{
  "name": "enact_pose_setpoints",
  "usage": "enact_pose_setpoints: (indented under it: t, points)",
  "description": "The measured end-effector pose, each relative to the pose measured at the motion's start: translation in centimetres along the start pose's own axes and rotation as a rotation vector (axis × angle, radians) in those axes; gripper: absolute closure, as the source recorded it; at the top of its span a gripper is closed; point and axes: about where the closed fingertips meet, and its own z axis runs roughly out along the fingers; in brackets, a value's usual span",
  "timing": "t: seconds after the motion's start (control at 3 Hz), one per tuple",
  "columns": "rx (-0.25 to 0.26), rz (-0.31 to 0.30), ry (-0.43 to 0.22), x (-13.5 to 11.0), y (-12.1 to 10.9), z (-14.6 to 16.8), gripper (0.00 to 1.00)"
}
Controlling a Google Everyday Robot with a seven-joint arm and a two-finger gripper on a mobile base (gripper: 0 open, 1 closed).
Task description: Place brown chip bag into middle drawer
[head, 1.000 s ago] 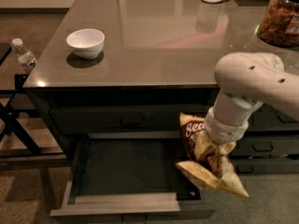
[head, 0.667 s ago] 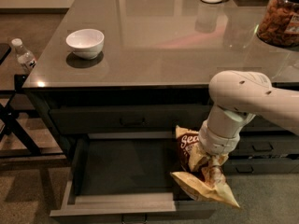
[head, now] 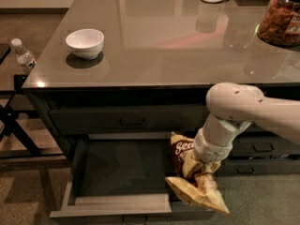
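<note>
The brown chip bag point(head: 190, 172) hangs crumpled over the right end of the open middle drawer point(head: 117, 205), its tan-yellow lower part drooping over the drawer's front right corner. My gripper point(head: 202, 167) comes down from the white arm point(head: 234, 111) on the right and is shut on the bag's upper part, its fingertips buried in the foil. The drawer is pulled out, and its flat dark bottom point(head: 122, 168) is bare to the left of the bag.
A white bowl point(head: 85, 43) stands on the grey countertop point(head: 178, 41) at the left. A clear jar of snacks point(head: 280, 18) stands at the back right. A water bottle point(head: 22, 56) sits left of the cabinet. Narrower closed drawers point(head: 260, 149) are at the right.
My arm has moved left and lower with the bag, bringing it further over the drawer's right end. The drawer has not moved.
</note>
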Motion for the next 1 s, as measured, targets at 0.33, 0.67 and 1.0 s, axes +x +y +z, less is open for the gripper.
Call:
enact_pose_setpoints:
  t: [0.33, 0.67, 1.0]
  points:
    - [-0.09, -0.016, 0.016, -1.4, 1.5, 4.3, 1.0]
    - [-0.154, -0.046, 0.034, -2.7, 2.8, 6.9, 1.0]
    - [-0.156, -0.048, 0.04, -2.6, 2.8, 7.3, 1.0]
